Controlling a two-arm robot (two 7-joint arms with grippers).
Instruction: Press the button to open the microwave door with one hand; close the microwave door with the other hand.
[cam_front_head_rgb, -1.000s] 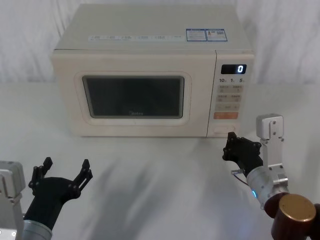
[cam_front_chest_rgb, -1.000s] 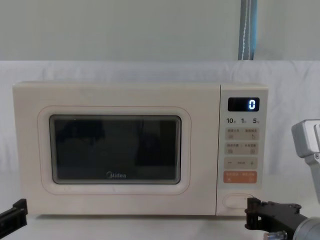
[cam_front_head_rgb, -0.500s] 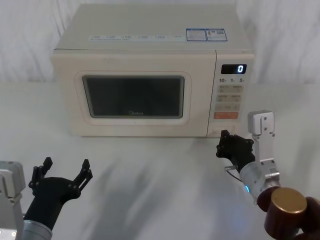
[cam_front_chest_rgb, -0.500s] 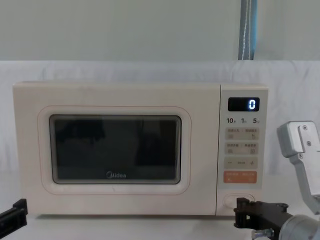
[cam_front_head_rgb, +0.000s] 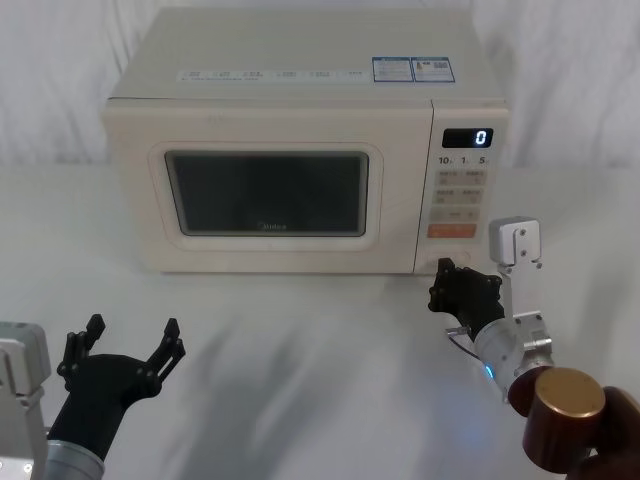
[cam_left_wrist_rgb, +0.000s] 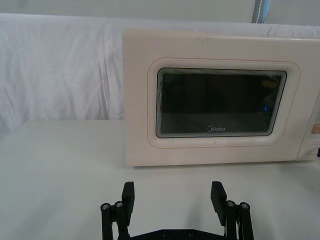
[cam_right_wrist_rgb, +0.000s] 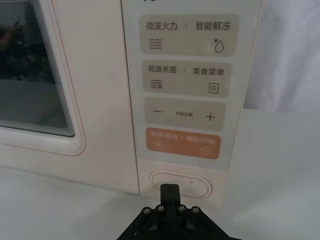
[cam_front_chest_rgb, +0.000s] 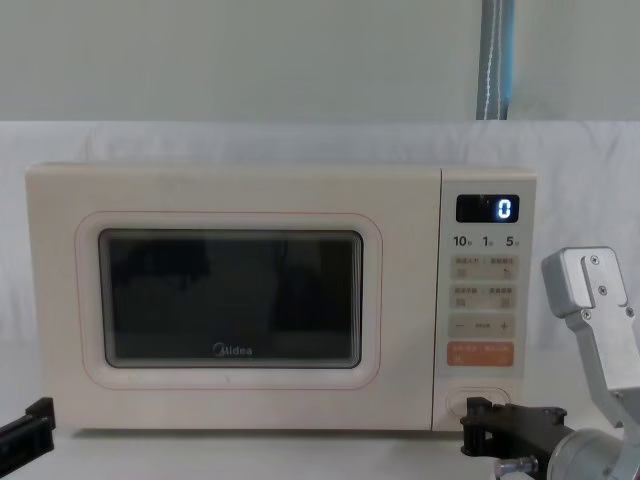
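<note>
white tabletop; microwave door shut. right gripper, fingers pressed together, sits at the button; next, push in. left gripper waits spread.

- The microwave: boxy, cream, upright on the tabletop, black display reading "0".
- The microwave door: cream, dark glass window, "Midea" mark, closed flush.
- The button: wide cream pill with raised rim, directly ahead of the right gripper's closed fingers, tips at it.
</note>
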